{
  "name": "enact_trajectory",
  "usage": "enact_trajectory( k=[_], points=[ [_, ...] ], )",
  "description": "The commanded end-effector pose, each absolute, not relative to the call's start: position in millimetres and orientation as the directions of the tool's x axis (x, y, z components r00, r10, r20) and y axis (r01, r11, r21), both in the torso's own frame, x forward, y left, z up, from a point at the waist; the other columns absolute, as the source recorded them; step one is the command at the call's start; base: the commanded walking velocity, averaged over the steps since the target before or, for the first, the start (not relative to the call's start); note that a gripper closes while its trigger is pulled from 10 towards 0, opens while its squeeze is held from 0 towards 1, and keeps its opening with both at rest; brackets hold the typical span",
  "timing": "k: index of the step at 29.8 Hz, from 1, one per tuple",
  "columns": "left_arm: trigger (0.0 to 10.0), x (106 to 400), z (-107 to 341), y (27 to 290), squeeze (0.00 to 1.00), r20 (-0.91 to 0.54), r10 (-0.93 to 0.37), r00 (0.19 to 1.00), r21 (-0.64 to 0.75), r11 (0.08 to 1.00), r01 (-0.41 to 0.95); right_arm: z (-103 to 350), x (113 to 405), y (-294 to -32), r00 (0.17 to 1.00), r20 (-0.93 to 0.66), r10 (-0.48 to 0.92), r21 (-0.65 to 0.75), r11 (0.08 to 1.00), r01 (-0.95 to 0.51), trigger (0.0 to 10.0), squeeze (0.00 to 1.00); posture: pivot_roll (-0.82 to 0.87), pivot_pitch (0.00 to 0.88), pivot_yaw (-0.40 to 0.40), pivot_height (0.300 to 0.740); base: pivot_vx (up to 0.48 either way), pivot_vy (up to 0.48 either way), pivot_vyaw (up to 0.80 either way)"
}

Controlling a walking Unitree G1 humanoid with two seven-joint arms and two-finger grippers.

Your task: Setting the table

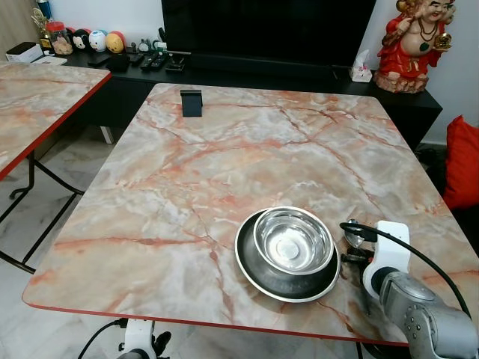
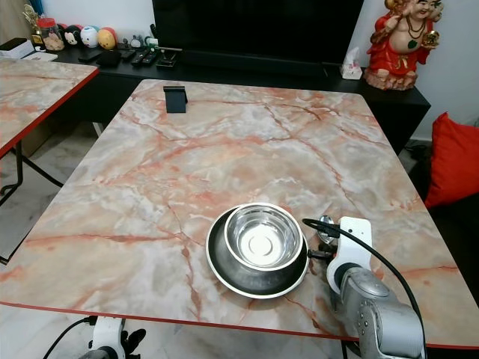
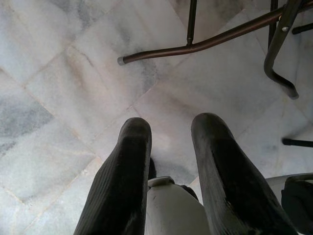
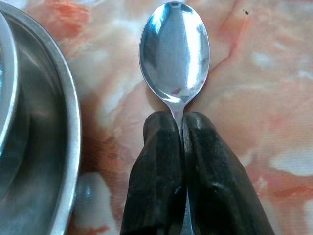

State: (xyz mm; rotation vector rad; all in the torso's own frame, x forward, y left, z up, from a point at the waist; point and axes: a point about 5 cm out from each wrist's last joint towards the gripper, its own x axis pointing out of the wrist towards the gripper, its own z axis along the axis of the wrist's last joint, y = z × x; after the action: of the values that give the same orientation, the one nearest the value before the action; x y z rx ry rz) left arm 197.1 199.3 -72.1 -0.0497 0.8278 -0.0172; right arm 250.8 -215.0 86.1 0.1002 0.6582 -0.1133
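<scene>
My right gripper (image 4: 178, 122) sits at the near right edge of the marble tabletop (image 1: 187, 172), its two black fingers (image 4: 156, 171) pressed together on the neck of a metal spoon (image 4: 174, 51). The spoon's bowl faces up, just past my fingertips, low over the pink-veined surface; I cannot tell whether it touches. It lies just beside the rim of a dark round plate (image 1: 262, 278), on the plate's right. A shiny steel bowl (image 1: 293, 240) stands upright in the plate, set toward its far right side. My left gripper (image 3: 171, 147) hangs below the tabletop's near edge, its fingers parted and holding nothing, pointing at pale floor tiles (image 3: 63, 88) and curved metal table legs (image 3: 205, 41). Farther off, a small black stand (image 1: 191, 102) rests near the tabletop's far left corner. Another marble table (image 1: 37, 97) stands to the left. Beyond, a low black cabinet (image 1: 224, 75) carries small figures (image 1: 90, 39) and a red statue (image 1: 410, 45).
</scene>
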Motion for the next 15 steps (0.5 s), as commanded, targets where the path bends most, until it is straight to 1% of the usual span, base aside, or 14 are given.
enact_trajectory(
  k=[1,9,15],
  points=[
    [10.0,192.7,-75.0,198.3,0.00,-0.754,-0.039,0.656,-0.058,0.998,-0.007,86.9,251.3,-217.3,0.789,-0.608,-0.087,0.051,0.988,0.148,10.0,0.00,-0.03,0.000,-0.076,0.727,0.000,0.000,0.00],
    [10.0,192.5,-75.0,199.0,0.00,-0.754,-0.038,0.656,-0.057,0.998,-0.007,88.0,252.6,-215.3,0.797,-0.600,-0.074,0.060,0.989,0.136,10.0,0.00,-0.03,0.000,-0.075,0.727,0.000,0.000,0.00],
    [10.0,193.6,-74.4,199.4,0.00,-0.752,-0.039,0.658,-0.057,0.998,-0.005,92.8,255.9,-207.9,0.814,-0.579,-0.036,0.078,0.992,0.099,10.0,0.00,-0.03,0.000,-0.074,0.727,0.000,0.000,0.00]
  ],
)
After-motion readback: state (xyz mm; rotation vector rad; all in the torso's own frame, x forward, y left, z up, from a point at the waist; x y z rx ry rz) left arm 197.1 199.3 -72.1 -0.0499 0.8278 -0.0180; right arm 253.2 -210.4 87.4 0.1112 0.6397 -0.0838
